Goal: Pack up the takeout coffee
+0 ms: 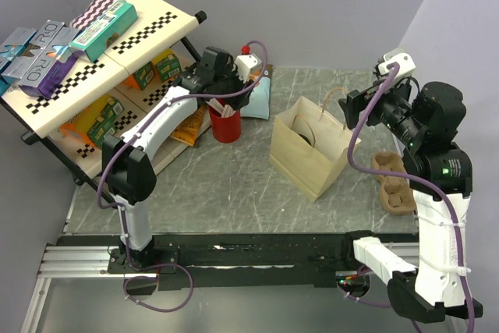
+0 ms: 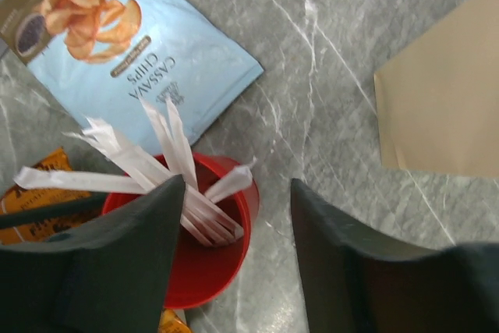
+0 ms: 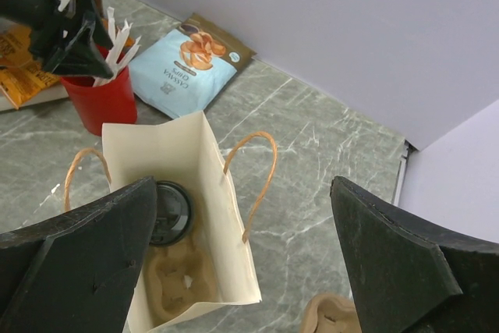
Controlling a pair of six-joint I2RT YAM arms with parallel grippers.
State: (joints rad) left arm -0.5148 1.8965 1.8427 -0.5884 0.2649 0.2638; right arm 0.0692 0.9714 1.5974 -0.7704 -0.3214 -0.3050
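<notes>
The takeout coffee (image 3: 168,212) sits lid-up inside the paper bag (image 3: 179,161). Left of the bag, the left gripper (image 2: 238,185) hangs half-spread over the red cup (image 2: 210,271), clamping nothing, with white stirrers (image 2: 156,165) between its jaws. Closing off-centre could catch the rim and tip the cup. The right gripper (image 3: 242,185), wide and empty above the bag, could snag a handle (image 3: 257,136).

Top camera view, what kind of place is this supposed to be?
Probably a mock café or takeout counter staged on a lab bench: a tilted rack of snack boxes, a red cup of wrapped stirrers, and a handled paper bag holding a lidded cup in a pulp carrier.
</notes>
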